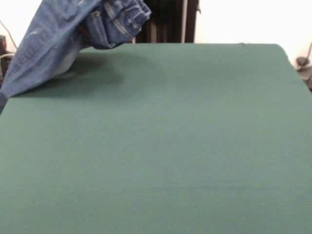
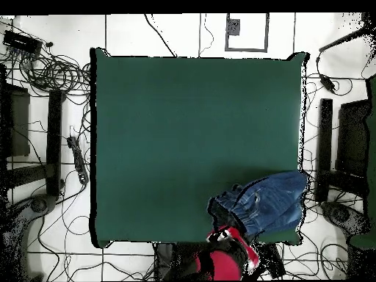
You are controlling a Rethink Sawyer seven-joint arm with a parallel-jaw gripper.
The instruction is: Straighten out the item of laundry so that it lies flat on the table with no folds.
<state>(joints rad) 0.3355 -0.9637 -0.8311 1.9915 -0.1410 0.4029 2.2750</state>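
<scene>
The dark blue denim jeans hang lifted at the far left of the front view. The gathered waistband is bunched at the top, and one leg slopes down to the green table's left edge. In the overhead view the jeans lie crumpled over the table's near right corner, reaching past its right edge. My gripper is at the end of the red arm, right at the waistband bunch, and holds the jeans up. The cloth and the arm hide its tips. It is above the frame in the front view.
The red and black arm comes in at the bottom of the overhead view. Cables and dark equipment lie on the floor to the left and right of the table. The pedestal stands behind the far edge.
</scene>
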